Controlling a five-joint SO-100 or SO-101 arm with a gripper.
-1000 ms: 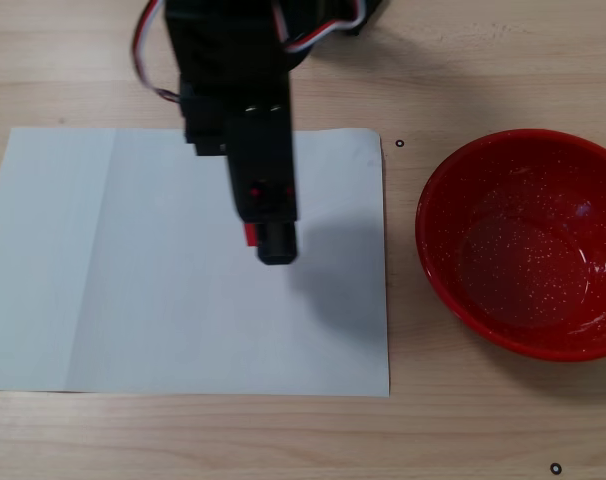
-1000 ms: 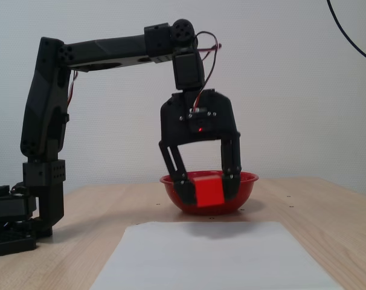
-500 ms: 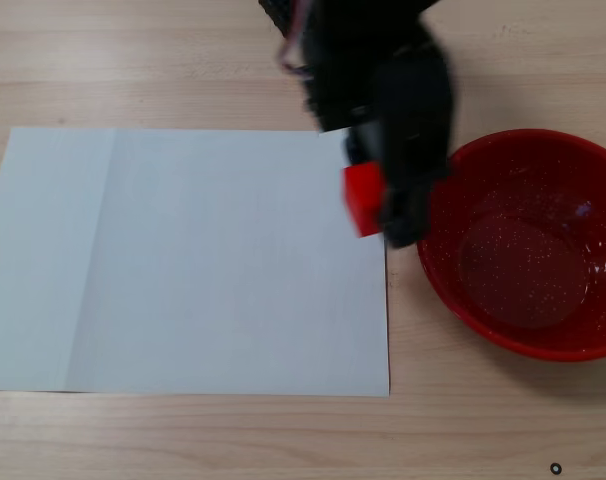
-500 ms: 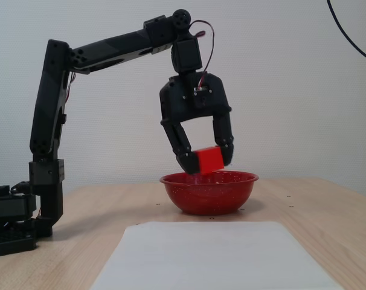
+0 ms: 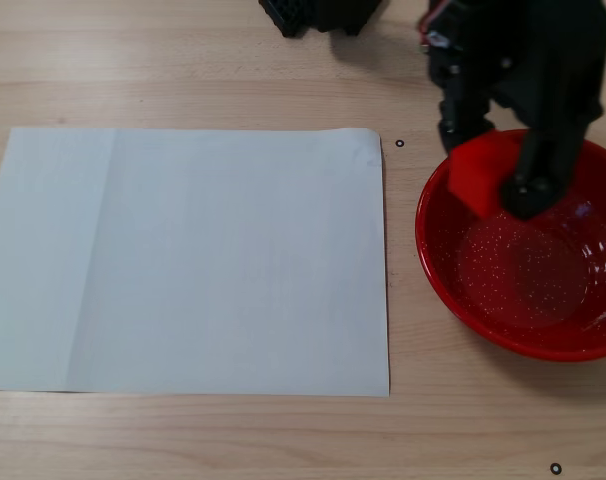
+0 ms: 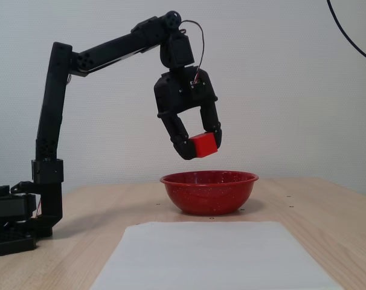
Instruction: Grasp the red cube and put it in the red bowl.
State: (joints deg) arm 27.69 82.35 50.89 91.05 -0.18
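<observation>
While I watch both fixed views, this is what my rig shows:

Gripper: my gripper [image 6: 201,146] hangs in the air above the red bowl [image 6: 209,192], its two black fingers closed down to the width of the red cube [image 6: 203,144] and pinching it between their tips.

Cube: I see it held clear of the bowl, with open air between its underside and the rim in the side-on fixed view. From the fixed view that looks down, the red cube [image 5: 473,186] sits over the bowl's upper-left inner wall, partly covered by the gripper [image 5: 498,192].

Bowl: the red bowl [image 5: 453,290] stands near the right edge of the table [image 5: 183,440] in the downward view, cut off by the frame on that side. Its speckled inside holds nothing that I can see.

Arm: the black arm [image 6: 98,51] rises from its base [image 6: 14,223] at the table's left end in the side-on view, bends at the top and reaches across to the bowl, wrist pointing down.

Paper: a white sheet [image 5: 183,260] lies flat on the wood, filling the left and middle of the downward view, its right edge just beside the bowl without touching it. I see the same sheet [image 6: 213,257] toward the table's near edge in the side-on view, in front of the bowl.
</observation>
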